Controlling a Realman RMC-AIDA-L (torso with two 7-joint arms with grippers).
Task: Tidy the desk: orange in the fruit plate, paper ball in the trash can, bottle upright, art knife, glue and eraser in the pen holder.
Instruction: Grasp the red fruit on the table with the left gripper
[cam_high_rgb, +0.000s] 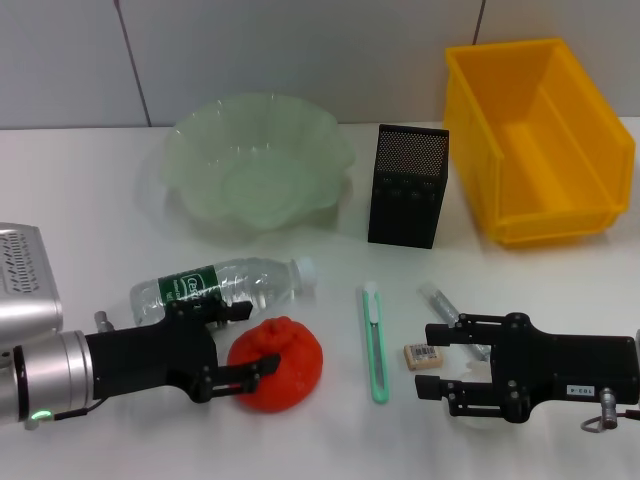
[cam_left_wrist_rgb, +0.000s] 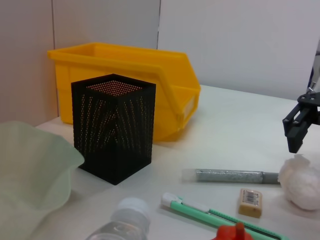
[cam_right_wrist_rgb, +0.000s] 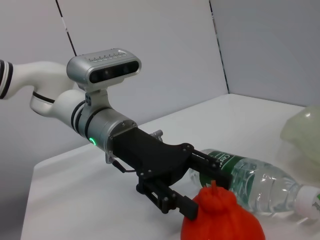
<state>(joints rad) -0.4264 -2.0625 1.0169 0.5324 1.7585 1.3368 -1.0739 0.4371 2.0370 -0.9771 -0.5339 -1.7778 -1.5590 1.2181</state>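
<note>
The orange (cam_high_rgb: 285, 365) lies at the table's front left; my left gripper (cam_high_rgb: 250, 340) stands open, its fingertips at the orange's left side, as the right wrist view shows for the orange (cam_right_wrist_rgb: 225, 217) and the left gripper (cam_right_wrist_rgb: 200, 187). Just behind it the clear bottle (cam_high_rgb: 215, 285) lies on its side. The green art knife (cam_high_rgb: 375, 340), eraser (cam_high_rgb: 422, 356) and glue stick (cam_high_rgb: 447, 308) lie in the middle front. My right gripper (cam_high_rgb: 440, 360) is open beside the eraser. In the left wrist view it (cam_left_wrist_rgb: 299, 122) hangs above the white paper ball (cam_left_wrist_rgb: 300, 181).
At the back stand the pale green fruit plate (cam_high_rgb: 255, 165), the black mesh pen holder (cam_high_rgb: 408, 185) and the yellow bin (cam_high_rgb: 540, 135). The table's front edge is well away from both grippers.
</note>
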